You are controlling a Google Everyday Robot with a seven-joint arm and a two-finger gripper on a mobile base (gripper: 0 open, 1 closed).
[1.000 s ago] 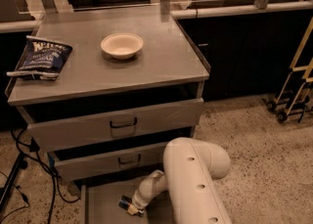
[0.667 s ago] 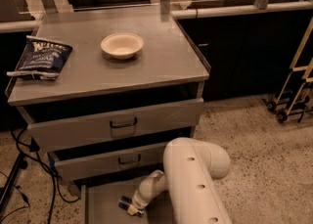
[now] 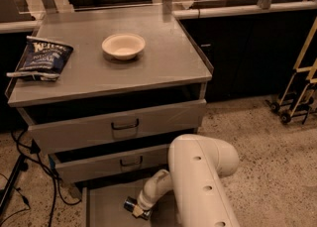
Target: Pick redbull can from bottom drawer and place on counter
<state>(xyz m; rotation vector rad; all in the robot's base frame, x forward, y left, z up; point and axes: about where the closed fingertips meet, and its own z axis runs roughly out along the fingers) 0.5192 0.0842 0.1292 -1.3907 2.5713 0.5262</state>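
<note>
1. A dark blue chip bag is seen at the 9 o'clock edge of the counter, with a cream bowl at its 3 o'clock.
2. The redbull can is found lying in the bottom drawer; a dark body and one shiny round end are made out.
3. The gripper is set against the can at its 4 o'clock and is clamped on it.

The gripper of the thick white robot arm, low in the wide grey metal bottom drawer, hides part of the small slim redbull can, leaving a shiny end and some of the dark body visible, and the picture's bottom edge cuts off both drawer and arm.
</note>
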